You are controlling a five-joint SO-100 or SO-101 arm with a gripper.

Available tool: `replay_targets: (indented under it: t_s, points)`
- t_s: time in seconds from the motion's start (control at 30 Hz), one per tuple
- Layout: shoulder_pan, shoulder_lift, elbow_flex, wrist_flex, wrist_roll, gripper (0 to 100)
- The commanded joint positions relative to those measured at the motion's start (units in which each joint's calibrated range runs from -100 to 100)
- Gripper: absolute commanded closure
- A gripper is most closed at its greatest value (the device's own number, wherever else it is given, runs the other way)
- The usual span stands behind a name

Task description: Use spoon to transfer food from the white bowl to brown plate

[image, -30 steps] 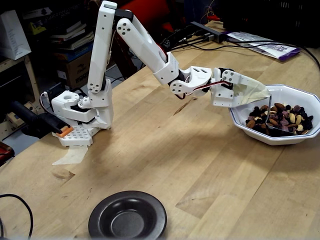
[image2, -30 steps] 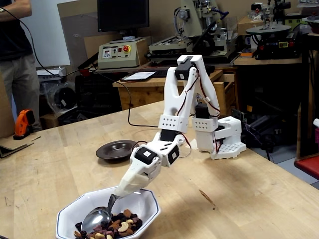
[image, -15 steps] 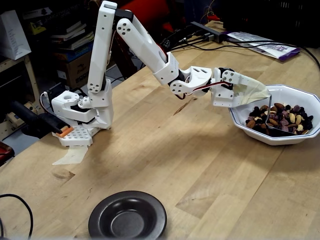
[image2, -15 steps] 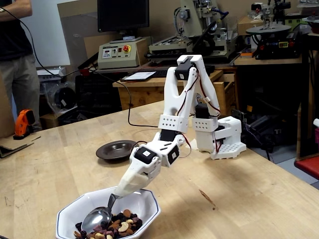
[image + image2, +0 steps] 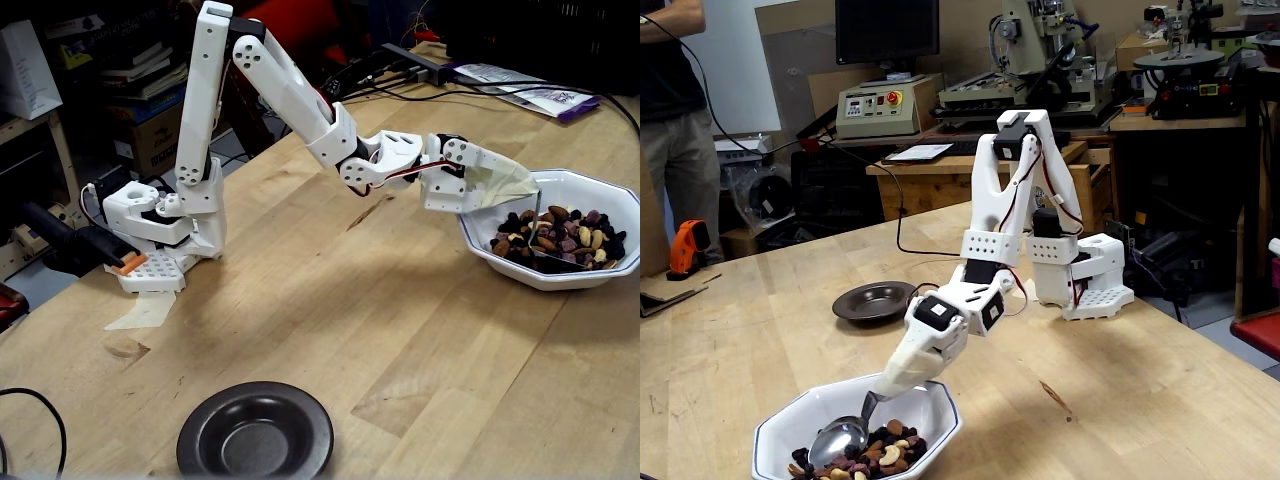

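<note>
One claw [image 5: 883,385] grips taped spoon [image 5: 840,437]; no legible writing, seemingly.

white bowl [image 5: 775,440]: bottom cut off | fingers [image 5: 500,180]: hidden under tape

The spoon [image 5: 838,441] is polished, mirror-bright metal, its handle wrapped in matt beige tape [image 5: 505,182]. Glazed white ceramic bowl [image 5: 585,277]; glossy dark plate [image 5: 255,432] (highlights on its rim). Smooth pale wooden table [image 5: 330,300]; matt white plastic arm [image 5: 290,95].
</note>
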Motion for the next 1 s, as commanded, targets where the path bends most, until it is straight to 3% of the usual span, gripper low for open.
replay_targets:
  t_s: [0.0, 0.27, 0.53, 0.97]
  points:
    - [-3.16, -0.47, -1.3, -0.33, -0.34, 96]
    - [-3.68, -0.47, -1.39, -0.33, -0.83, 96]
    - [-3.82, -0.47, -1.3, -0.33, -7.18, 96]
    - [-5.82, 0.13, -1.21, -0.33, -6.25, 96]
